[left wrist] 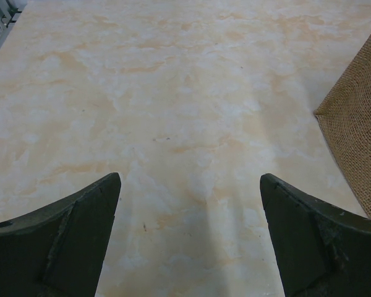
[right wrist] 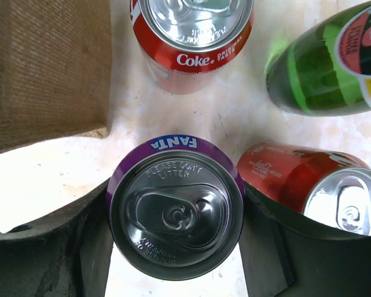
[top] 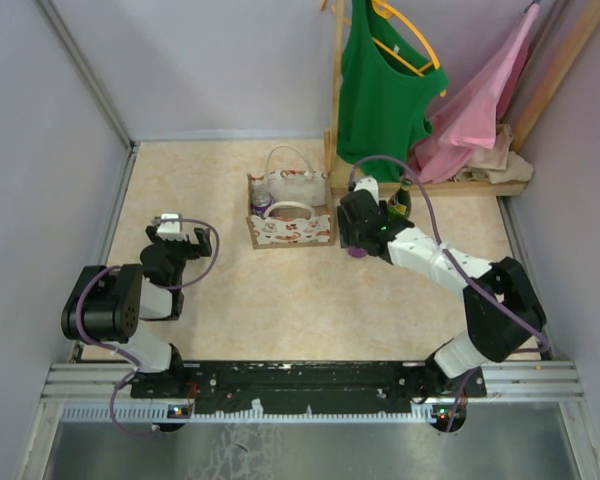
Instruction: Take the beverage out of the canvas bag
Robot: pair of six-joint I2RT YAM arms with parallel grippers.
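Lavender walls enclose a beige marbled surface. Item one: the canvas bag, boxy, with a red-and-white print on its side and two white loop handles, is set upright at the middle of the surface, toward the far side. Something dark and purplish is seen inside its left end; what it is cannot be told. Item two: a purple Fanta can, top up, is located outside the bag, just beside its right end, and is clasped between the two fingers of the right end effector; whether the can rests on the surface or is raised cannot be told. Item three: a Coke can is stood upright beyond the Fanta can, apart from it. Item four: a second red can is upright beside the outer side of one finger. Item five: a green bottle is placed beside the two red cans. Item six: the left end effector is held over bare surface to the left of the bag, its fingers spread wide with nothing between them. Item seven: a wooden rack at the far right is hung with a green top and a pink garment.
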